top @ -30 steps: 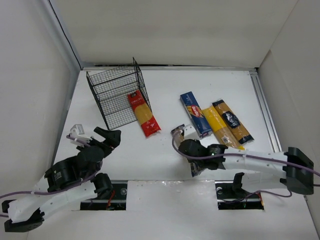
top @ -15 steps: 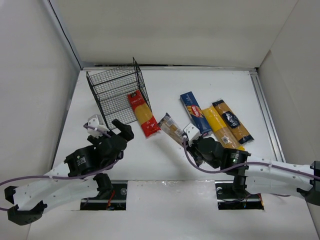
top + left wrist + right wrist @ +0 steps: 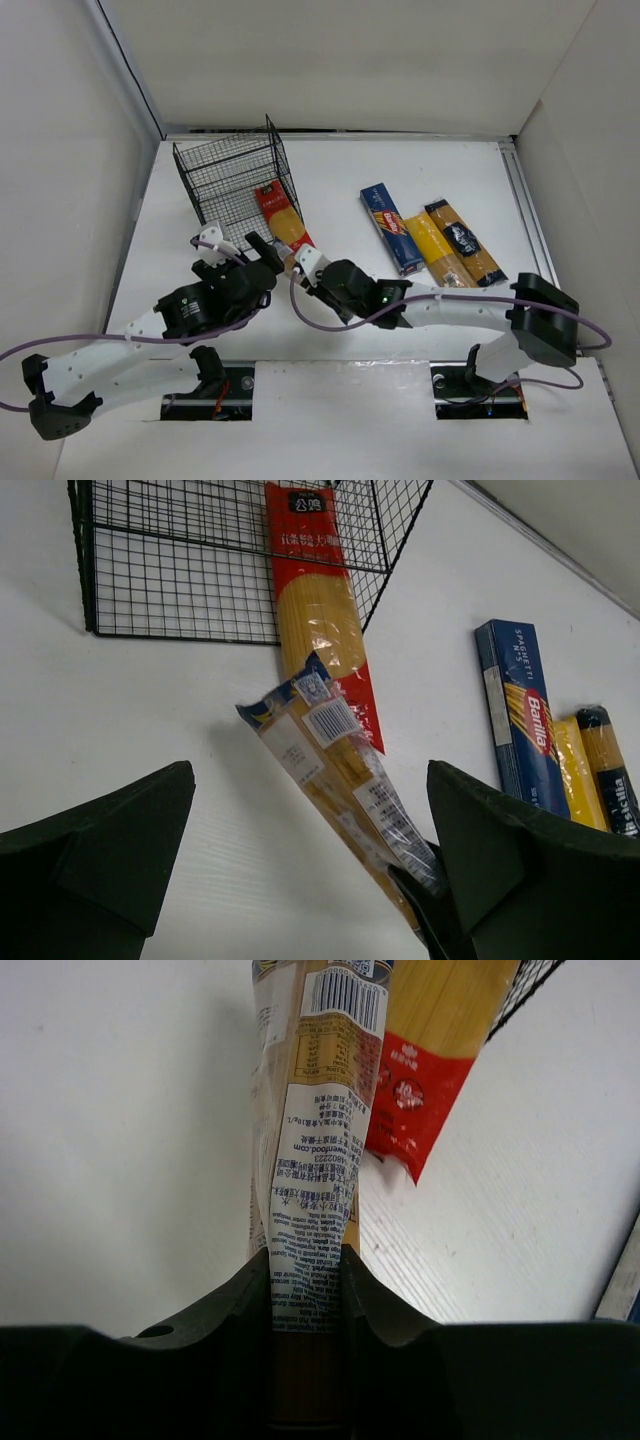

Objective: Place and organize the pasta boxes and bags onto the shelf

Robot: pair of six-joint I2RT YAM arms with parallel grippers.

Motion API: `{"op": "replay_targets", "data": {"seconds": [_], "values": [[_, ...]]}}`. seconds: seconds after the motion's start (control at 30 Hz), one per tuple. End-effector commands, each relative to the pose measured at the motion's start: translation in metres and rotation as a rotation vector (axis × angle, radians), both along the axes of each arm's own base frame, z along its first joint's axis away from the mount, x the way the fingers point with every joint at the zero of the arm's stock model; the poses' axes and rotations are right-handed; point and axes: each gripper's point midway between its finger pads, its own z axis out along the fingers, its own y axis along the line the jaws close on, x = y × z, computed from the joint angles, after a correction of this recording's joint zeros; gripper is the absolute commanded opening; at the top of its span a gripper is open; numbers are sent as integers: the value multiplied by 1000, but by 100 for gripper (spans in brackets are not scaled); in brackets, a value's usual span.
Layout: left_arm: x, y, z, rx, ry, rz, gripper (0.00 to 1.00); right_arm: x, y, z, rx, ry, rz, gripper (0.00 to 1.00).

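Note:
My right gripper (image 3: pixel 308 1290) is shut on the middle of the clear tan-labelled bag (image 3: pixel 312 1150) and holds it low over the table, its far end pointing at the shelf. In the top view the right gripper (image 3: pixel 312 270) is just in front of the red-and-yellow bag (image 3: pixel 285 225), which lies half inside the black wire shelf (image 3: pixel 225 180). My left gripper (image 3: pixel 310 880) is open, its jaws wide and empty, the clear bag (image 3: pixel 335 765) beyond and below them. The blue box (image 3: pixel 392 228), yellow bag (image 3: pixel 440 255) and orange-yellow bag (image 3: pixel 465 243) lie side by side at the right.
The shelf lies tilted at the back left, its open side facing the front right. White walls close in the table on the left, back and right. The two arms' heads are close together in front of the shelf.
My right arm has swung left with the clear bag, from the middle of the table to in front of the red-and-yellow bag. My left arm has reached forward and right up to it.

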Motion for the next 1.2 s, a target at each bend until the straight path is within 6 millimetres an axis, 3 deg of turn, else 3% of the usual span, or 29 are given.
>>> {"op": "replay_targets", "data": {"seconds": [0.0,0.27,0.47,0.67,0.93,1.17], "values": [[2,2,21,-55,-44,20,100,25,56,114,387,-132,-40,0],[-4,9,26,-94,-63,-3,100,55,80,75,376,-33,-88,0],[-6,10,21,-94,-52,-7,100,81,82,79,433,-32,-181,0],[-6,7,14,-94,-41,-11,100,104,92,65,471,1,-186,0],[-10,14,12,-101,-35,-4,100,135,119,55,514,-20,-242,0],[-13,13,8,-119,-26,-16,100,161,142,64,601,-90,-289,0]]}}
